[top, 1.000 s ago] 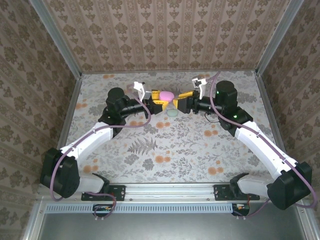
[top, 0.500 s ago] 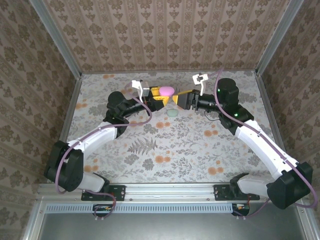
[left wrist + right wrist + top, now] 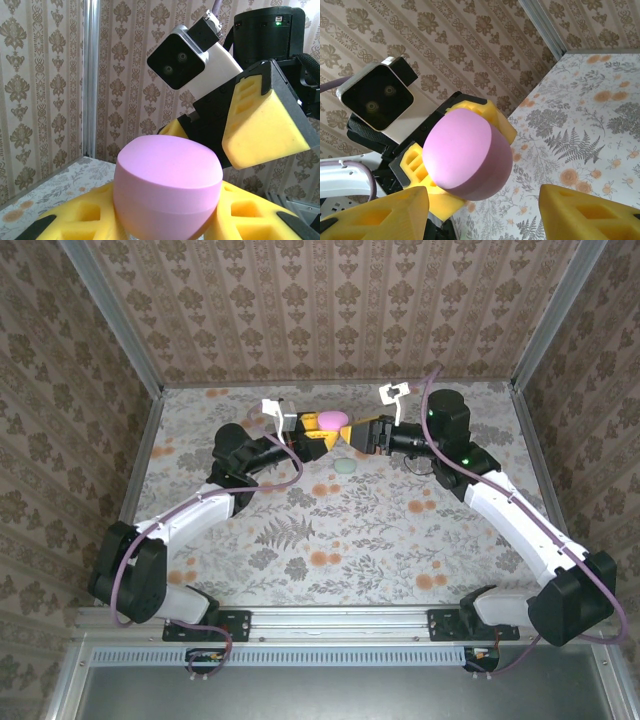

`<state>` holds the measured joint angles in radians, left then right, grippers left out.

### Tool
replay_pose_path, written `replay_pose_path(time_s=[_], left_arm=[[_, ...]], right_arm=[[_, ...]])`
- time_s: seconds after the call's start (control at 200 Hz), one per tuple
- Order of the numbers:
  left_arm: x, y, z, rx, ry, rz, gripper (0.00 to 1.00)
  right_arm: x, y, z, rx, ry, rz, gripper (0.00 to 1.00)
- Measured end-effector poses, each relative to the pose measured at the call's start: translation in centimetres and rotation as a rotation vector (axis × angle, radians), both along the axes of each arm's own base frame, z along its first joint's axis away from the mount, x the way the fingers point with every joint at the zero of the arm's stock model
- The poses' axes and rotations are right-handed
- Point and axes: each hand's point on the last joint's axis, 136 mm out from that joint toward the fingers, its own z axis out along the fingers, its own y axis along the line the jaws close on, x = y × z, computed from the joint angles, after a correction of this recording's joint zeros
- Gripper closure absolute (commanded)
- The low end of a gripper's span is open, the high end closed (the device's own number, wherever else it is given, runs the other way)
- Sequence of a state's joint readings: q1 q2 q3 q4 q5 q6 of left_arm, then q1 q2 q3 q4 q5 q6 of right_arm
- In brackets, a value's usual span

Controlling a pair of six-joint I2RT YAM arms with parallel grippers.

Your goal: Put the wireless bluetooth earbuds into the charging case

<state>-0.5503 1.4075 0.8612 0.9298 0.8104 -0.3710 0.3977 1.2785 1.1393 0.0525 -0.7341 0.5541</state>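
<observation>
The charging case (image 3: 333,421) is a pink rounded shell with a seam round its middle, and its lid is down. My left gripper (image 3: 322,433) is shut on its lower half and holds it above the back of the table. The case (image 3: 167,190) sits between the yellow pads (image 3: 75,220). My right gripper (image 3: 358,432) stands open just right of the case, facing it without touching. In the right wrist view the case (image 3: 467,152) lies ahead of the open gripper (image 3: 482,220). A small pale green round thing (image 3: 345,466) lies on the table below; I cannot tell if it is an earbud.
The floral table top (image 3: 330,530) is walled by patterned panels on three sides, with a metal rail (image 3: 340,620) along the near edge. The right gripper's finger (image 3: 260,125) and wrist camera (image 3: 187,60) hang close beside the case.
The left gripper has carried the case a little toward the back wall. The right gripper has risen a little beside the case.
</observation>
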Motion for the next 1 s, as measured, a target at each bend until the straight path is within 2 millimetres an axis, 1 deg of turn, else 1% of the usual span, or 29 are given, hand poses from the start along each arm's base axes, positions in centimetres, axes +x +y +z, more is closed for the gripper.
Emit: replay_pose_path(time_s=[0.16,0.34,0.485,0.615,0.72,0.865,1.0], left_arm=[[-0.1,0.0,0.0,-0.002,0.010,-0.007,0.73],[-0.2,0.0,0.1,-0.006,0.019,-0.013,0.73],[-0.2,-0.1,0.1,-0.006,0.021,-0.017,0.73],[-0.9,-0.4,0.1,-0.005,0.013,-0.044,0.73],[-1.1,-0.5,0.3,-0.008,0.007,-0.052,0.74],[-1.1,-0.5,0.3,-0.009,0.009,-0.052,0.74],[-1.1,-0.5,0.3,-0.011,0.013,-0.049,0.74]], right_arm=[[0.1,0.0,0.1,-0.007,-0.008,-0.002,0.39],[0.7,-0.2,0.2,-0.024,-0.020,-0.030,0.39],[1.0,-0.2,0.7,-0.023,-0.035,-0.046,0.39],[1.6,-0.3,1.4,-0.020,-0.050,-0.068,0.39],[1.9,-0.3,1.6,-0.021,-0.054,-0.078,0.38],[1.6,-0.2,1.6,-0.030,-0.075,-0.055,0.33],[0.4,0.1,1.6,-0.052,-0.113,0.011,0.32]])
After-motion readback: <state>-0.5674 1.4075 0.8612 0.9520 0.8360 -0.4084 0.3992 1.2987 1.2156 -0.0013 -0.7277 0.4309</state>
